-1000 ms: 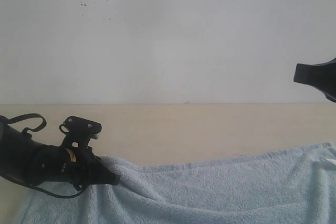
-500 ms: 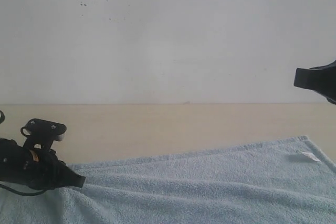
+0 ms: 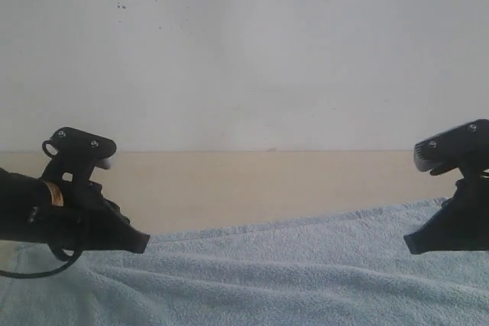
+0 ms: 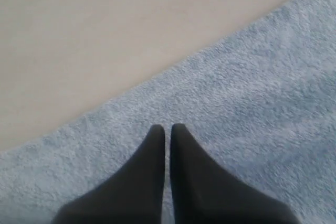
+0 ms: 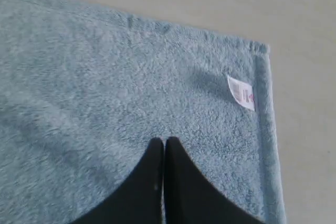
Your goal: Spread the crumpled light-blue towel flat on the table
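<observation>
Left pincer, right pincer: black, tapered; orange label, looped cable.

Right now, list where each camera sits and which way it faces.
Exterior: low, facing the wall across the table and towel; left gripper and right gripper show.
Left wrist: on left arm, looking down past shut fingers at towel edge.
Right wrist: on right arm, looking down past shut fingers at corner tag.
Shared: all show the towel.
</observation>
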You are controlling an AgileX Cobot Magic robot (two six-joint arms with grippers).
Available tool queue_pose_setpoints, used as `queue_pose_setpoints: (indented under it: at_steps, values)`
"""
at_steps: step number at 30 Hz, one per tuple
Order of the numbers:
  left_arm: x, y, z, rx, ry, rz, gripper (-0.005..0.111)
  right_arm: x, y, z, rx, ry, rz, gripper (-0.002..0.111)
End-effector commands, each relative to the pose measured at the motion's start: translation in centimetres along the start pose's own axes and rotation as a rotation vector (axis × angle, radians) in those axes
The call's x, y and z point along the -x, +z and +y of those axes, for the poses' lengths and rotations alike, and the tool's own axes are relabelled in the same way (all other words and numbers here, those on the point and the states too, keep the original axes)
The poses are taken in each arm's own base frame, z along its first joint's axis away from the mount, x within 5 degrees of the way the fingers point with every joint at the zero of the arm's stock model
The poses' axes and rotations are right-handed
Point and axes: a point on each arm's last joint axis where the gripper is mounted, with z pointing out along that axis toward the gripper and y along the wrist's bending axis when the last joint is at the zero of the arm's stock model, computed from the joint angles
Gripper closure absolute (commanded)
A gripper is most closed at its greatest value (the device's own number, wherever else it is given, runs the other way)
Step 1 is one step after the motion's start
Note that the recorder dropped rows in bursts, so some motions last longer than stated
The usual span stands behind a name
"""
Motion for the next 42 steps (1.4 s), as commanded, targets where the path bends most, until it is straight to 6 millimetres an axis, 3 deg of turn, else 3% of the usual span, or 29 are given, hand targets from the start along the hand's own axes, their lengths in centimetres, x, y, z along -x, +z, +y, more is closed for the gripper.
queue_pose_setpoints:
  at_steps: [1, 4, 9, 17, 26, 34, 39, 42]
  values:
    - [-1.7, -1.9, -1.4, -0.032, -0.054, 0.020, 0.103, -0.1, 5.5, -4.0, -0.075, 0.258, 0.093, 0.108]
    - [-3.0, -2.8, -1.5, -0.036, -0.113, 0.034, 0.103, -0.6, 7.9, -5.0, -0.077, 0.290, 0.123, 0.108]
    - [-4.4, -4.2, -1.5, -0.036, -0.123, 0.038, 0.103, -0.3, 10.8, -4.9, -0.036, 0.273, 0.110, 0.108]
    - [-4.6, -5.1, -1.5, -0.039, -0.171, 0.027, 0.103, 0.2, 14.9, -5.2, -0.045, 0.292, 0.136, 0.108]
    - [-4.5, -5.1, -1.6, -0.040, -0.188, 0.021, 0.103, 0.2, 17.8, -5.3, -0.053, 0.291, 0.159, 0.108]
    - [-4.5, -5.1, -1.6, -0.040, -0.193, 0.019, 0.103, 0.2, 18.9, -5.9, -0.101, 0.293, 0.207, 0.108]
    - [-4.5, -5.1, -1.6, -0.040, -0.193, 0.017, 0.103, 1.4, 17.5, -6.3, -0.117, 0.342, 0.172, 0.108]
    - [-4.4, -5.1, -1.5, -0.040, -0.193, 0.010, 0.103, 2.9, 15.3, -6.1, -0.058, 0.375, 0.051, 0.108]
